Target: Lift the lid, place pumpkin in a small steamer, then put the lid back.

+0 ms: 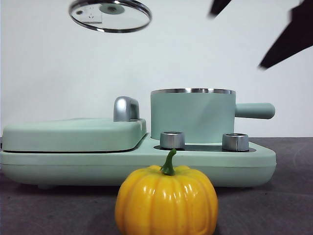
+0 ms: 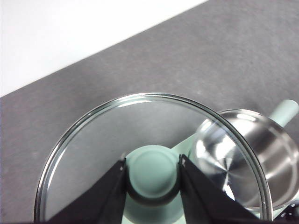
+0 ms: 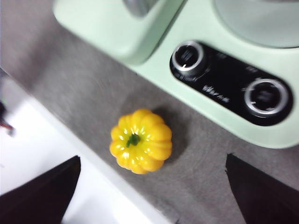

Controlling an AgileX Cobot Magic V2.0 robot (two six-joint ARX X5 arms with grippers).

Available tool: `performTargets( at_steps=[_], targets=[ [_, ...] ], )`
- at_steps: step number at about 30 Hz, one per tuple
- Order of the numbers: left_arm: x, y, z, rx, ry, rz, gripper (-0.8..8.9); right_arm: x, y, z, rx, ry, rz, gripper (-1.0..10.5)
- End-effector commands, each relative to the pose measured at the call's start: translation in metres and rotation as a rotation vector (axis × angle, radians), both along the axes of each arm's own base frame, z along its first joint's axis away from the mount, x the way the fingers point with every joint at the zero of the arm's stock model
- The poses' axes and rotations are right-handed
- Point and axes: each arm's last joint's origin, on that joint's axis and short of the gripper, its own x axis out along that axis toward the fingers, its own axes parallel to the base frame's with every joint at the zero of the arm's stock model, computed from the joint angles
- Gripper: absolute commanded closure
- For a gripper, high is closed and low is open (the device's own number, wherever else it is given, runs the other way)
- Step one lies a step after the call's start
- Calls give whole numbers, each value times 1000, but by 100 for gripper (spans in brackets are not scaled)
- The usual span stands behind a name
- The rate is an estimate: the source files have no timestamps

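Two grippers are at work; the left gripper [image 2: 152, 179] has its jaws closed tight on the mint-green knob of the lid [image 1: 110, 15], holding the glass disc high above the left side of the scene, well clear of the small steamer [image 1: 192, 116], presumably so the pot stays open for loading; the right gripper [image 3: 152, 184] hangs above the pumpkin [image 3: 141, 141] with its jaws spread wide and nothing between them, likely lined up for a grasp from above. In the front view the pumpkin [image 1: 167, 200] sits on the dark table at the near edge, apart from the cooker base [image 1: 73, 164] on which the steamer stands at the right, its handle pointing right; the flat griddle cover [image 1: 68, 132] lies on the left half of the base, to the left of two dials [image 1: 172, 139]. The pumpkin's underside is cut off in the front view; the right wrist view is blurred, so the dial markings cannot be read; the steamer's inside shows partly through the lid's glass and partly past its rim, seemingly empty steel.
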Motion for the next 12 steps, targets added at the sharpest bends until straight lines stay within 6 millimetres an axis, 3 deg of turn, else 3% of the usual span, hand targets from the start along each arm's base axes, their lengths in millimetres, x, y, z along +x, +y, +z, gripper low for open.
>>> performTargets(
  at_steps=[1, 7, 12],
  targets=[
    [-6, 8, 18, -19, -69, 6, 756, 4, 28, -9, -81, 17, 45, 451],
    [-5, 18, 20, -18, -70, 37, 756, 6, 69, -34, -203, 64, 143, 407],
    [-4, 20, 20, -18, -70, 43, 756, 9, 92, -51, -260, 95, 193, 347]
  ],
)
